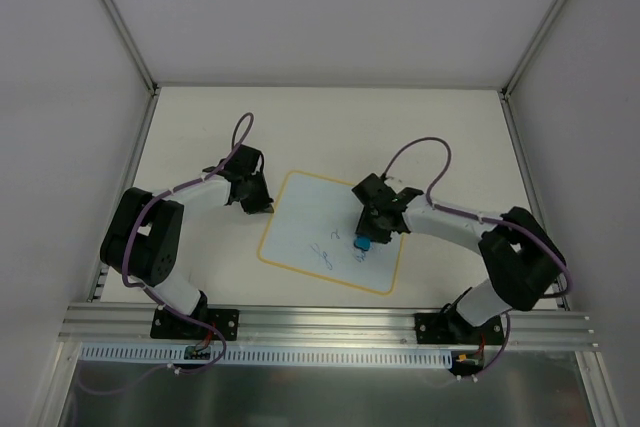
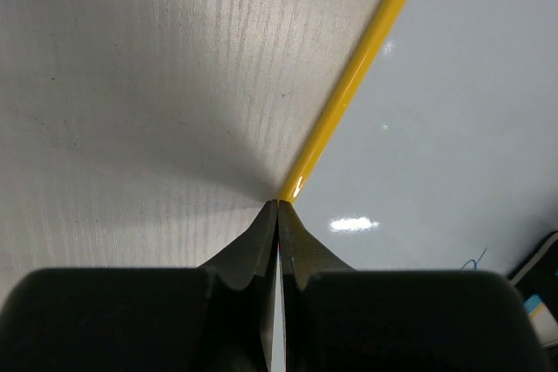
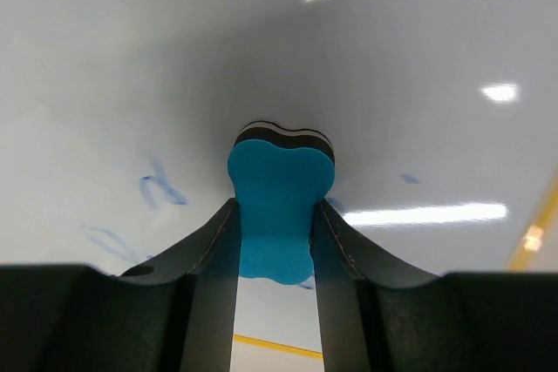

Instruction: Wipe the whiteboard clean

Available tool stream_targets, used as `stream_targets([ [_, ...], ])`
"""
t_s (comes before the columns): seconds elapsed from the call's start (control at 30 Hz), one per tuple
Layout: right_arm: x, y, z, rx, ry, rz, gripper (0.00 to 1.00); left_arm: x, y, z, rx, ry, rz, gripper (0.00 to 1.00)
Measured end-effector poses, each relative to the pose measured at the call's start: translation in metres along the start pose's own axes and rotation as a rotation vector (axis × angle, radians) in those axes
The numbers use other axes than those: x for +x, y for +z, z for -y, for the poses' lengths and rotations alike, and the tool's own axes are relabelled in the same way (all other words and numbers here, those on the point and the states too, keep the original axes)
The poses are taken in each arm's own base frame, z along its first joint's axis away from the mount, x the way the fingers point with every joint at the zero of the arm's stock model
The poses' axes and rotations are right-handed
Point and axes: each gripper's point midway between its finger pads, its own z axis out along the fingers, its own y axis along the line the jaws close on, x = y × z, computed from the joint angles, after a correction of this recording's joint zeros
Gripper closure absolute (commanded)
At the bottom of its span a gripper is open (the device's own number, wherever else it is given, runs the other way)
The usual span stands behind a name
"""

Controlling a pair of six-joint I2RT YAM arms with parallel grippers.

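The whiteboard (image 1: 315,222), pale with a yellow border, lies flat mid-table with blue handwriting (image 1: 325,255) near its front edge. My right gripper (image 1: 366,237) is shut on the blue eraser (image 1: 361,245) and holds it against the board's right half. In the right wrist view the eraser (image 3: 279,206) sits squeezed between the fingers, its black felt side on the board (image 3: 131,67), with blue marks (image 3: 161,189) to its left. My left gripper (image 1: 258,205) is shut, its tips pressed at the board's left yellow edge (image 2: 349,93).
The pale tabletop (image 1: 330,127) is walled by white panels at back and sides. An aluminium rail (image 1: 330,322) carrying both arm bases runs along the near edge.
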Motion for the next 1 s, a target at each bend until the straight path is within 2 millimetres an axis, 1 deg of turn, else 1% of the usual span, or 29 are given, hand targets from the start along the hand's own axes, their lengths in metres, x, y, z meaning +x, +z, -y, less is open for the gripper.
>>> stream_targets([
  [0.1, -0.007, -0.008, 0.05, 0.076, 0.109, 0.034, 1.0, 0.0, 0.0, -0.001, -0.001, -0.003, 0.0, 1.0],
  [0.17, -0.009, -0.013, 0.075, 0.111, 0.169, 0.056, 1.0, 0.0, -0.001, -0.001, 0.002, -0.008, -0.003, 1.0],
  [0.23, -0.006, -0.017, 0.093, 0.137, 0.198, 0.073, 1.0, -0.001, -0.001, -0.001, 0.004, -0.012, -0.005, 1.0],
  [0.3, -0.004, -0.019, 0.098, 0.148, 0.196, 0.074, 1.0, 0.0, -0.001, -0.001, 0.007, -0.015, -0.009, 1.0],
  [0.43, -0.004, -0.016, 0.092, 0.187, 0.136, 0.053, 1.0, 0.0, -0.001, -0.001, 0.006, -0.017, -0.011, 1.0],
  [0.5, -0.005, -0.011, 0.077, 0.201, 0.077, 0.036, 1.0, 0.001, -0.001, -0.002, 0.004, -0.018, -0.013, 1.0],
  [0.57, -0.005, -0.007, 0.055, 0.188, 0.018, 0.025, 1.0, 0.001, -0.001, -0.002, 0.002, -0.019, -0.014, 1.0],
  [0.67, -0.001, 0.002, 0.007, 0.138, -0.086, -0.001, 1.0, -0.001, -0.001, -0.004, 0.0, -0.025, -0.011, 1.0],
  [0.77, 0.007, 0.011, -0.048, 0.055, -0.174, -0.032, 1.0, -0.002, -0.001, -0.005, -0.001, -0.029, -0.01, 1.0],
  [0.83, 0.012, 0.014, -0.076, 0.004, -0.215, -0.05, 1.0, -0.001, -0.001, -0.006, -0.002, -0.032, -0.01, 1.0],
  [0.97, 0.019, 0.019, -0.113, -0.062, -0.271, -0.083, 1.0, -0.001, -0.001, -0.005, -0.001, -0.034, -0.01, 1.0],
  [1.0, 0.019, 0.019, -0.118, -0.071, -0.278, -0.086, 1.0, -0.002, -0.001, -0.005, -0.001, -0.034, -0.009, 1.0],
])
